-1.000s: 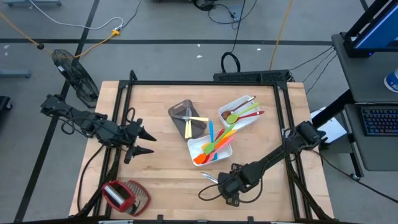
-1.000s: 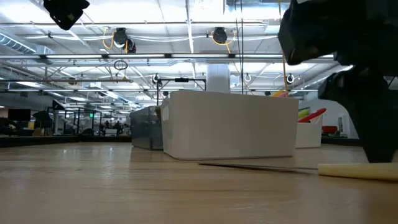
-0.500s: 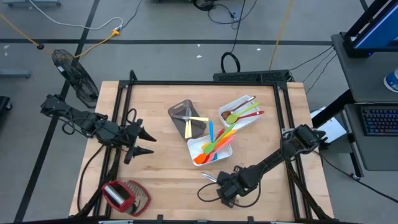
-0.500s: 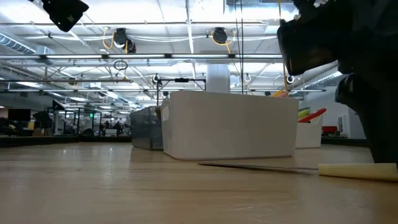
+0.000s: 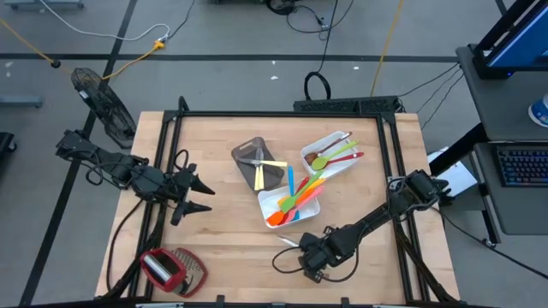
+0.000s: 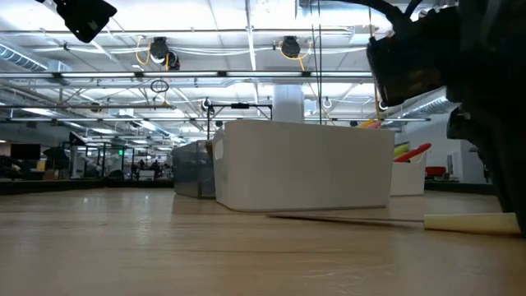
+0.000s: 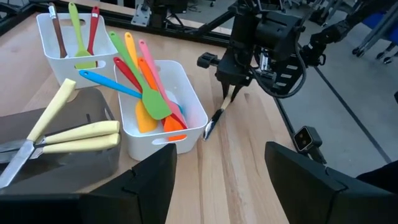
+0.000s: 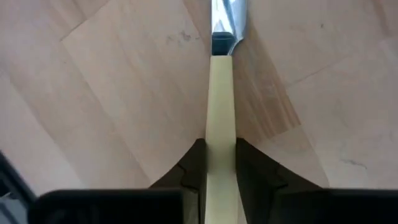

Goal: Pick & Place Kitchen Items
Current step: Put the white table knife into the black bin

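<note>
Right end effector (image 8: 219, 167) now clamped on knife handle (image 8: 221, 106) — earlier open.

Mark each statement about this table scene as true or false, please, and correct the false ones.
1. The right pincer is closed on the pale-handled knife. True.
2. The knife is lifted high above the table. False: it lies on the wood.
3. The left pincer holds a green spatula. False: it is open and empty, near the table's left edge.
4. The grey tray holds pale-handled cutlery. True.
5. Coloured spatulas stand in a white tray. True.
</note>
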{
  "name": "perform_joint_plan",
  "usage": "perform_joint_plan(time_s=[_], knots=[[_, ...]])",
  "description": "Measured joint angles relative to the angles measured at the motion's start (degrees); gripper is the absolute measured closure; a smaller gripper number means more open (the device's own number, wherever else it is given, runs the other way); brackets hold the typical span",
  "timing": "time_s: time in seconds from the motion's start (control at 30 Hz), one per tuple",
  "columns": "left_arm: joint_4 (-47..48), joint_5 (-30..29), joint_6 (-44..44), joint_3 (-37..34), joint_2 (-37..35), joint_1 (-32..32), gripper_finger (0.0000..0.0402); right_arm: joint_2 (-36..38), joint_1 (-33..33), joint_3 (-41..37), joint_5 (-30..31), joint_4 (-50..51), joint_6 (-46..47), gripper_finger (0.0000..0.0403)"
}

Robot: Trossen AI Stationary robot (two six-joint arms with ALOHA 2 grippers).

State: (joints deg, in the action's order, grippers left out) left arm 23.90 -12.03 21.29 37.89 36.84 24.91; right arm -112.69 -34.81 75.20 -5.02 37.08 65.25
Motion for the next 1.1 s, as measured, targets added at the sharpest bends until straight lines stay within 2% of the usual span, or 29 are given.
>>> perform_joint_plan(time_s=[0.27, 0.57, 0.8, 1.1], knots=[[0.0, 0.0, 0.0, 0.0, 0.0, 0.0, 0.0151, 6.5, -0.4, -0.2, -6.9, -2.9, -2.7, 0.0354], [0.0, 0.0, -0.3, 0.0, 0.0, 0.0, 0.0151, 12.4, 0.5, -0.2, -9.5, -11.2, -4.2, 0.0354], [-0.1, 0.0, -0.3, 0.0, 0.0, 0.0, 0.0151, 17.3, 4.0, -0.2, -9.1, -21.9, 1.3, 0.0354], [-0.1, 0.0, -0.2, 0.0, 0.0, 0.0, 0.0151, 20.5, 12.4, -0.1, -17.4, -31.9, 9.3, 0.0354]])
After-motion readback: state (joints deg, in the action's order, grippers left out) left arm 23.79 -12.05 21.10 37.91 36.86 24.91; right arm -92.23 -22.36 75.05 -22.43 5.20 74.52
